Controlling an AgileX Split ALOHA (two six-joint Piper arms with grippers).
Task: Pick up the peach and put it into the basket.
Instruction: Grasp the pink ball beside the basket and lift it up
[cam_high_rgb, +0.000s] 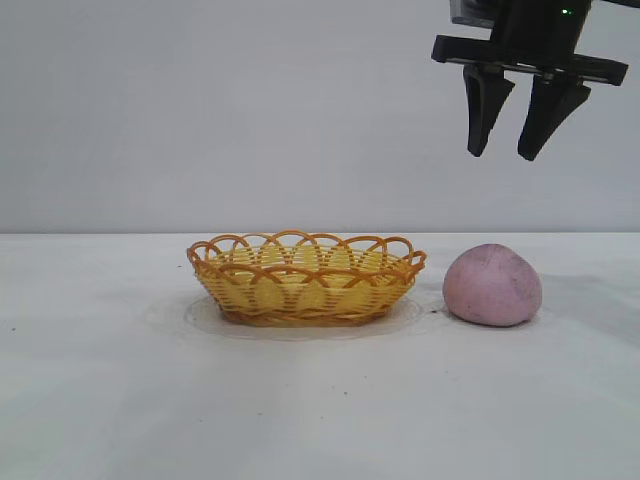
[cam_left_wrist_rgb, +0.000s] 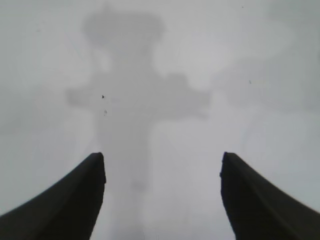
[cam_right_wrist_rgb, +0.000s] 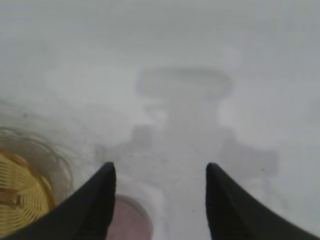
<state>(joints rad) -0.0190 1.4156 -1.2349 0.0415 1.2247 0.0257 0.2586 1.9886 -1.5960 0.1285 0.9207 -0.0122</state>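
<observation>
The pink-mauve peach (cam_high_rgb: 492, 286) sits on the white table just right of the yellow wicker basket (cam_high_rgb: 305, 277), a small gap between them. My right gripper (cam_high_rgb: 505, 152) hangs open and empty high above the peach, slightly to its right. In the right wrist view the peach (cam_right_wrist_rgb: 131, 220) shows below, beside one finger, and the basket (cam_right_wrist_rgb: 20, 200) lies at the edge. My right gripper (cam_right_wrist_rgb: 160, 167) has its fingers spread apart. My left gripper (cam_left_wrist_rgb: 162, 157) is open and empty over bare table; it is out of the exterior view.
The white table (cam_high_rgb: 120, 400) stretches wide around the basket and peach. A plain grey wall stands behind. The left gripper's shadow (cam_left_wrist_rgb: 135, 95) falls on the tabletop below it.
</observation>
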